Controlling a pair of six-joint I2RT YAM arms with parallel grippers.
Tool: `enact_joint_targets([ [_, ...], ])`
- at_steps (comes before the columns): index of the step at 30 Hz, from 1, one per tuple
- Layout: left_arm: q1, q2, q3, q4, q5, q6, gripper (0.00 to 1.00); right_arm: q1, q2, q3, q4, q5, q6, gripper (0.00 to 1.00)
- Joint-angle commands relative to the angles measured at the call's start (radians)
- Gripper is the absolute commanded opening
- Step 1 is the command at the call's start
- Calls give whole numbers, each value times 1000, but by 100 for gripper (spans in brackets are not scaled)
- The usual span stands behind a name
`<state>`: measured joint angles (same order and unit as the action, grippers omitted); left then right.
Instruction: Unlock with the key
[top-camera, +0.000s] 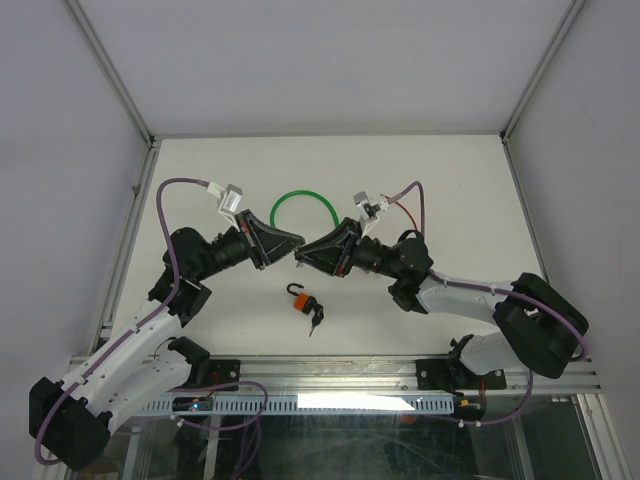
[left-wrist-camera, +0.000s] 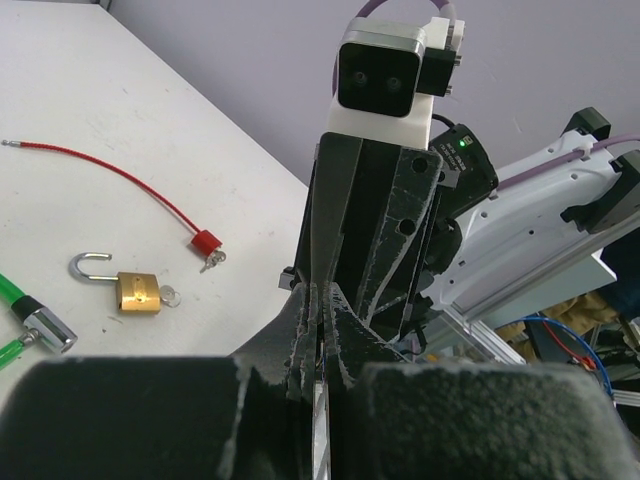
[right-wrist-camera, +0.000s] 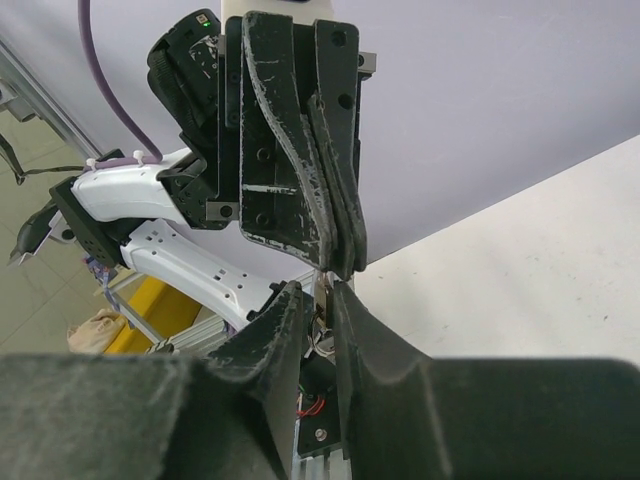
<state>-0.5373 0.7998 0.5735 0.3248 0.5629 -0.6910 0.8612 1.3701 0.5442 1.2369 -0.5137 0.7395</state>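
Left gripper closed tight, tip to tip with right gripper (narrow gap, contents unclear), near padlock and key.

A green cable (looped) and a thin red cable lie on the white table

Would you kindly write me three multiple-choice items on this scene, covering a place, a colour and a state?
1. Where does the green cable lie?
A) on the table, in its far half
B) beside the left arm's base
C) draped over the right arm
2. What colour is the padlock body?
A) blue
B) brass
C) black
3. How is the left gripper?
A) wide open
B) out of view
C) shut
Answers: 1 A, the top view shows its loop beyond the arms; 2 B, golden metal in the left wrist view; 3 C, its fingers press together.
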Motion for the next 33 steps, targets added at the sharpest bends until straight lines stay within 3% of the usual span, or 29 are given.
enact_joint_targets([
  [1, -8, -16, 2, 73, 15, 1, 0, -2, 2, 41, 54, -13, 3, 18],
  [6, -9, -16, 0, 75, 12, -1, 0, -2, 5, 43, 39, -18, 2, 1],
  [8, -8, -15, -1, 73, 7, 1, 2, -3, 1, 42, 16, -15, -1, 0],
  [10, -9, -18, 0, 61, -2, 8, 10, -9, -7, 36, -7, -3, -3, 0],
  [14, -9, -29, 22, -21, -43, 49, 51, -28, -33, 16, -51, 10, -11, 0],
  [20, -9, -62, 84, -183, -123, 127, 83, -72, -99, -19, -138, 31, -45, 0],
  [21, -10, -64, 96, -214, -140, 141, 95, -81, -110, -23, -154, 34, -52, 0],
  [22, -9, -68, 109, -250, -159, 157, 99, -89, -120, -30, -170, 38, -57, 0],
  [28, -8, -54, 221, -454, -253, 259, 99, -129, -178, -68, -225, 54, -66, 0],
  [33, -9, 56, 352, -629, -305, 301, 99, -156, -218, -100, -265, 83, -89, 0],
])
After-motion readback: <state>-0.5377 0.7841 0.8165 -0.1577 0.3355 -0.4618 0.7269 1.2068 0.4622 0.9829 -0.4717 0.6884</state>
